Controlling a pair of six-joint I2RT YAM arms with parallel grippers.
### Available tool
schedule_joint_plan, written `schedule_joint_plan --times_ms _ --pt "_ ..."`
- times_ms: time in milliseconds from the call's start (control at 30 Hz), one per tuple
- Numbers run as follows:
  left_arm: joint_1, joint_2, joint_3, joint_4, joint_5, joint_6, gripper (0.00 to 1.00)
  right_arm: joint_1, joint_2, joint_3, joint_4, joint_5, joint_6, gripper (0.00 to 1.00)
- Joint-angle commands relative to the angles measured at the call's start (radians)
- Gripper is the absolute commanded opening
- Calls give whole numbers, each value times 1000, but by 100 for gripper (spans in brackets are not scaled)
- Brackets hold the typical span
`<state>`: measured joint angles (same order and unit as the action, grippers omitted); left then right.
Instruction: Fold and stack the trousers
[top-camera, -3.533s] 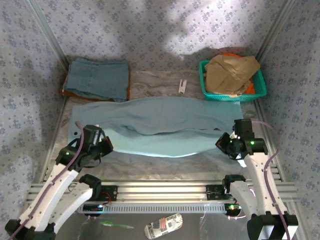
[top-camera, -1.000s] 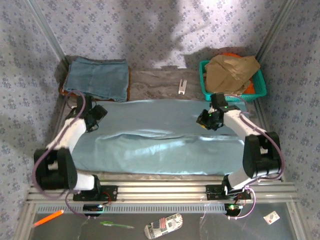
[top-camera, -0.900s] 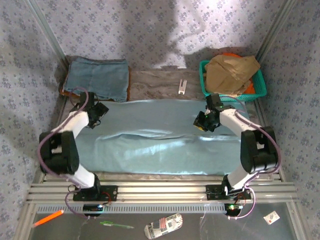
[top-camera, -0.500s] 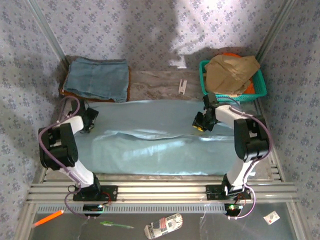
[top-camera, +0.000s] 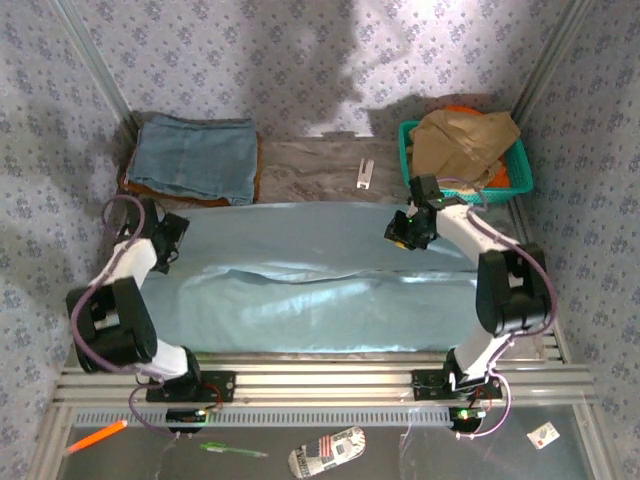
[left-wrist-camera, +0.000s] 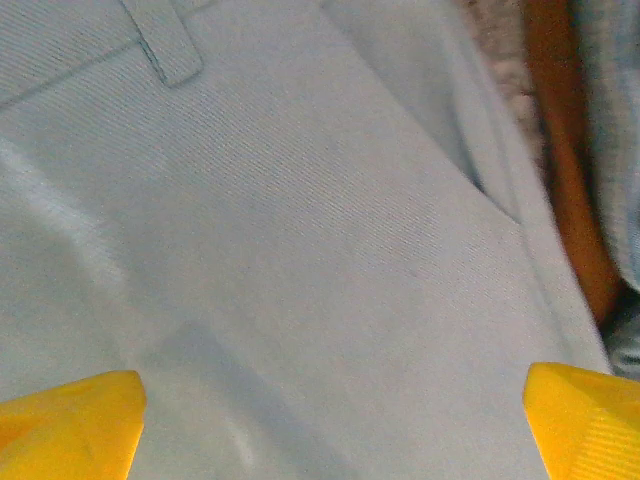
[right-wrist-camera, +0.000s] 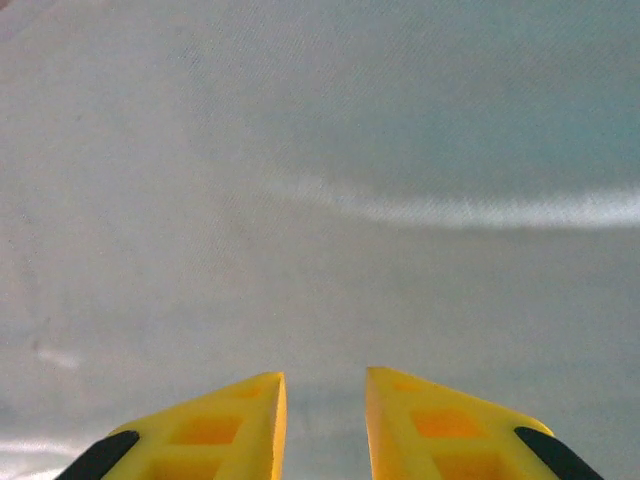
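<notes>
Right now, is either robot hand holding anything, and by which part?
Nothing is held. The left gripper hangs wide open over the trousers near a belt loop; the right gripper has its jaws slightly apart over flat cloth, pinching none.

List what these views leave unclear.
Top view: the denim garment covers most of a brown layer.
Top view: the tan garment hides what else the basket holds.
Top view: the white item beyond the trousers is too small to identify.
Left wrist view: frame corners crop both fingers of the left end effector.
</notes>
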<state>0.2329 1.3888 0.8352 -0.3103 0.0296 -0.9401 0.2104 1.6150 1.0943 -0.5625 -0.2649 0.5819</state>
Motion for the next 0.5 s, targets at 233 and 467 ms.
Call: schedule_joint_plan --times_ms 233,467 --pt "79 -488 -59 -556 -183 19 99 33 -343 -260 -112 11 -4 30" --pt "385 -581 -144 -682 -109 -26 97 54 -446 -269 -198 3 -22 30"
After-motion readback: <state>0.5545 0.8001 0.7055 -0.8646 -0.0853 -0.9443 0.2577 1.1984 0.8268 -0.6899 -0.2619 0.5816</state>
